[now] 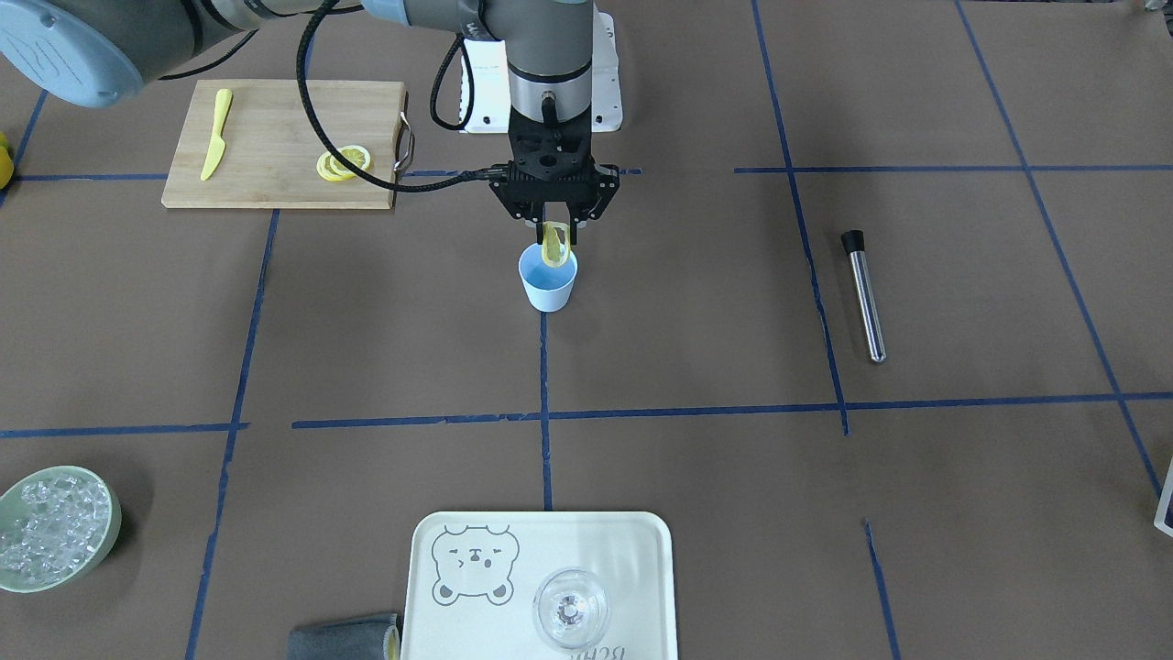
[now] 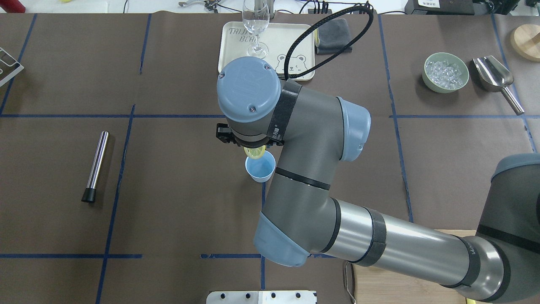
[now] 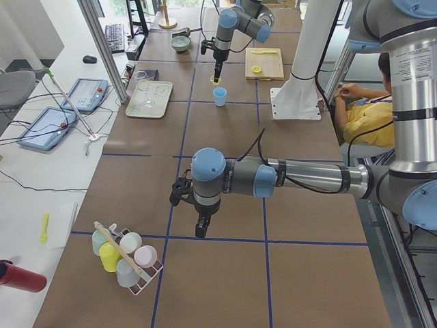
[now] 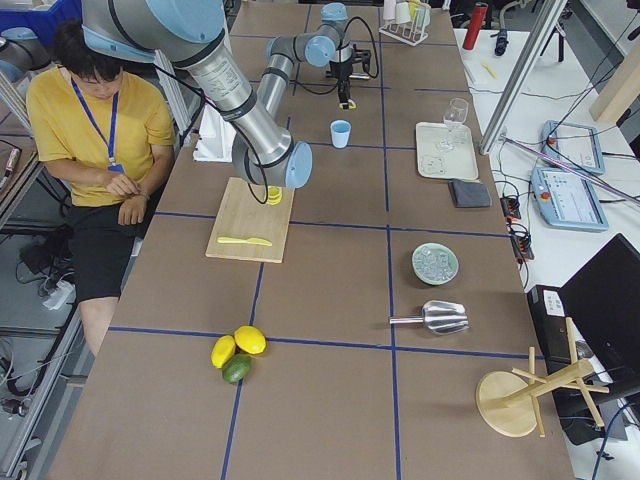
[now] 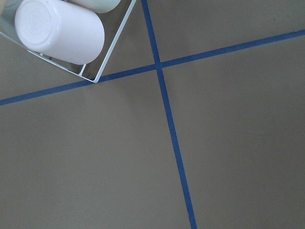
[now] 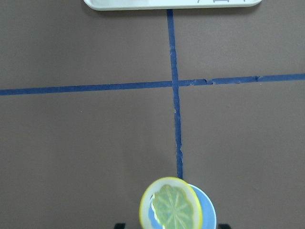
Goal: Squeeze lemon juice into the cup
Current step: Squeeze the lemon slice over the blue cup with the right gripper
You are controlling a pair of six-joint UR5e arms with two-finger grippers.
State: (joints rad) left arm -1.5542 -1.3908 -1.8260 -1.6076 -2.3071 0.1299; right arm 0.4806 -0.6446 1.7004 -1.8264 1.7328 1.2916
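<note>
Yellow rind shows between the fingers of my right tool (image 1: 553, 223), which is opening around the lemon slice (image 1: 553, 247). It has let the slice go right over the mouth of the light blue cup (image 1: 548, 282). The slice's lower edge is a little above the rim. The cup stands upright near the middle of the brown surface (image 1: 696, 312), and a blue tape line (image 1: 545, 367) runs up to it. In the right wrist view the slice's segmented face is turned to the camera and covers part of the cup's opening.

My left tool (image 3: 200, 232) hangs over the surface well apart from the cup, near a wire rack (image 3: 126, 256) of cups. I cannot tell whether its fingers are apart or together.

Two more slices (image 1: 344, 163) and a yellow knife (image 1: 216, 133) lie on the wooden board (image 1: 275, 183).
</note>
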